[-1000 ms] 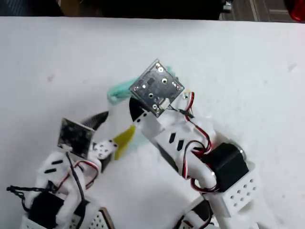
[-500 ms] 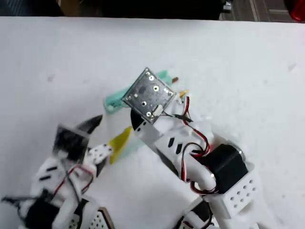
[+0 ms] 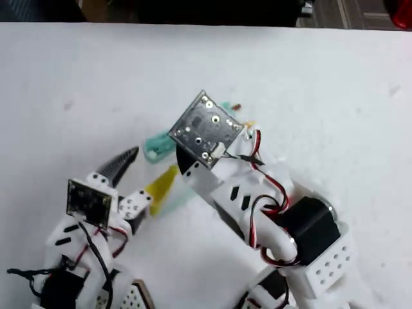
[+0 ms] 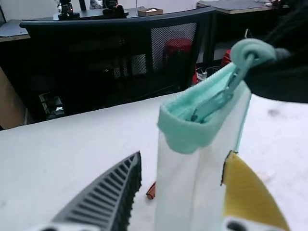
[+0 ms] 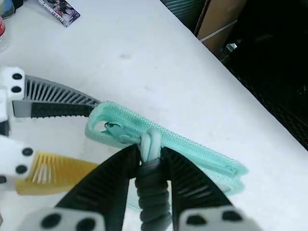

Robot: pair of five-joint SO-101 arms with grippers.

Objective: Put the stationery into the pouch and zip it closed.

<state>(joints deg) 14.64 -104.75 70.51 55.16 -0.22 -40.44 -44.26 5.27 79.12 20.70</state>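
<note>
The left arm has been pulled back toward the near edge of the table, and the end of the green and white pouch has been slid that way too. The left gripper is spread wide, with one finger set on each side of the pouch. The zip pull is pinched by the right gripper. The pouch is found between the two arms.

White arms, black motors, red-and-black cables, ribbed fingers
</note>
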